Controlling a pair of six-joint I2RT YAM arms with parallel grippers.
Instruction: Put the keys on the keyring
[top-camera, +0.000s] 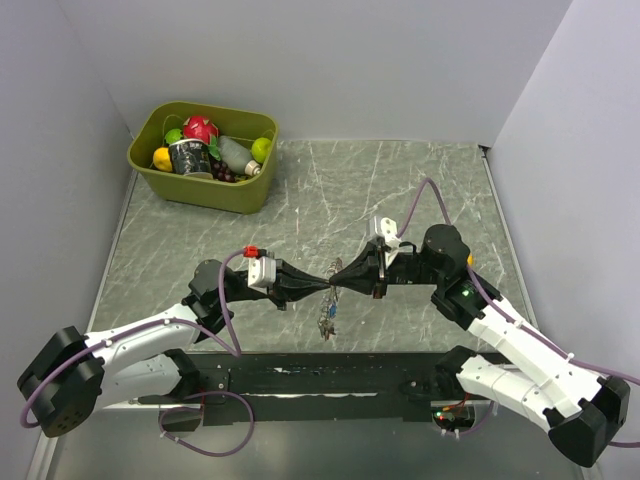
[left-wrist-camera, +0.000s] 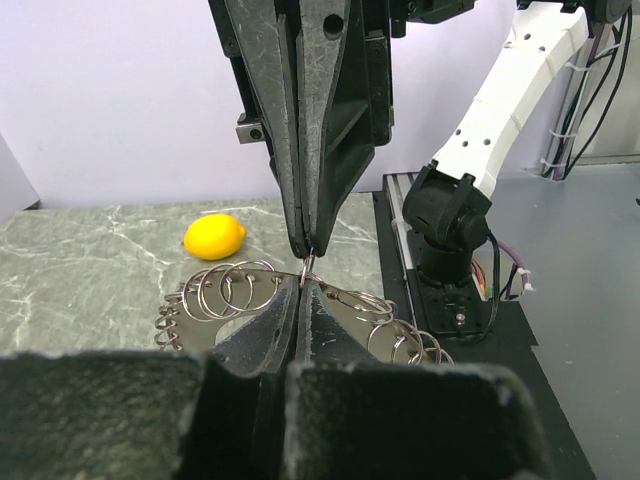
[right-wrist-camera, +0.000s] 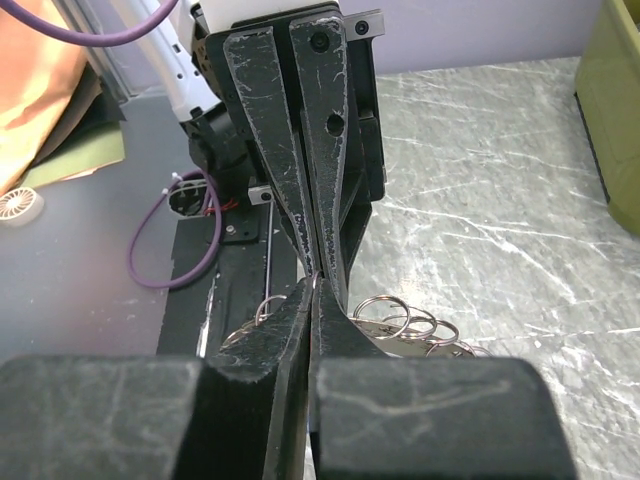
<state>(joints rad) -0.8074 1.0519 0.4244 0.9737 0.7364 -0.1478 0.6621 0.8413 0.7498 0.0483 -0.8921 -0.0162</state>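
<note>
I log: green bin (top-camera: 215, 192) holding fruit (top-camera: 200, 128), can (top-camera: 187, 157) and bottle (top-camera: 236, 153), far-left on the marble table (top-camera: 400, 180); one loose lemon (left-wrist-camera: 214, 236).

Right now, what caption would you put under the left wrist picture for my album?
Tip to tip: left gripper and right gripper pinch one small ring, lemon behind.

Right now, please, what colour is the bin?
The bin is olive green; top external view.

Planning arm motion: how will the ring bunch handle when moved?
Probably only partly floppy: the ring bunch is loose overlapping loops along the edge of a stiff, flat plate. Its keys hang below the left fingers and right fingers, so likely swing. Thin wire may slip.
</note>
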